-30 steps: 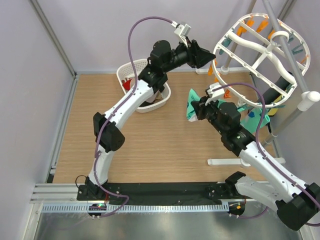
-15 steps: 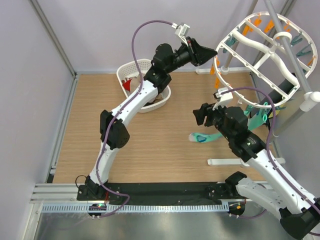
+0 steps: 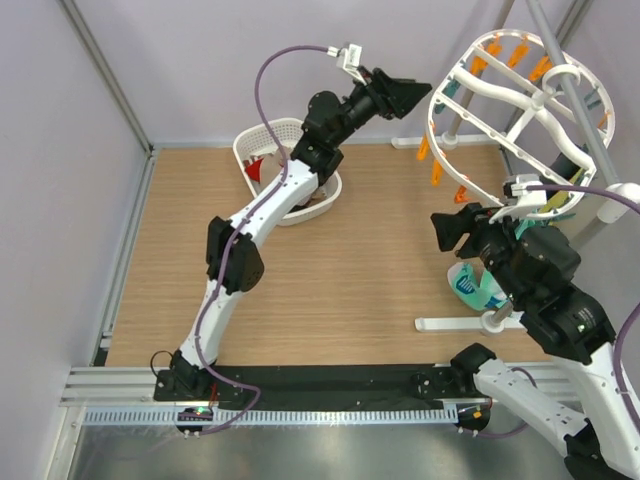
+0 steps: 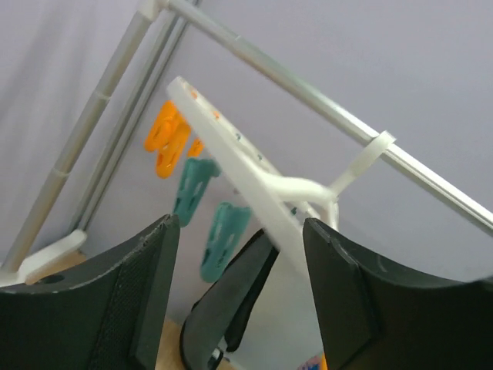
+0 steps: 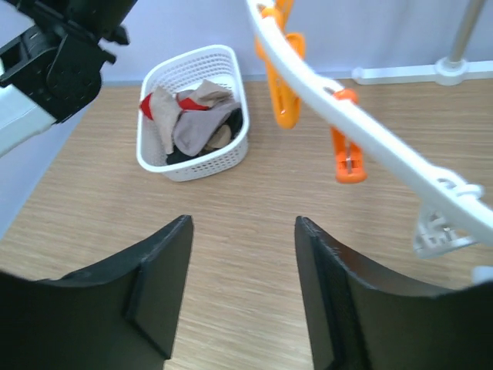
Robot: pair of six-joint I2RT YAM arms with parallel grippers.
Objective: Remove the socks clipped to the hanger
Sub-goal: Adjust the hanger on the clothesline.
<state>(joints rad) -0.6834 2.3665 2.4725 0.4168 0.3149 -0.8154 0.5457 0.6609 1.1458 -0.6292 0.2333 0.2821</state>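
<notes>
The white hanger (image 3: 470,75) hangs tilted at the back right, orange pegs (image 3: 437,165) dangling from its rim. A black sock (image 3: 572,162) is still clipped inside it. In the left wrist view that black sock (image 4: 231,308) hangs below a white rib (image 4: 254,181) beside teal pegs (image 4: 223,239). My left gripper (image 3: 410,92) (image 4: 240,223) is open, raised at the hanger's left rim with nothing in it. A teal sock (image 3: 470,287) hangs from the hanger. Above and just left of it, my right gripper (image 3: 442,230) (image 5: 243,220) is open and empty, facing left.
A white perforated basket (image 3: 262,140) (image 5: 154,158) at the back holds several socks, red, beige and dark. The stand's slanted pole (image 3: 585,120) and its white foot bar (image 3: 450,323) are on the right. Purple walls close the back and left.
My right gripper has opened; the arm drew back right. My left gripper shifted toward the back by the hanger's rim.
</notes>
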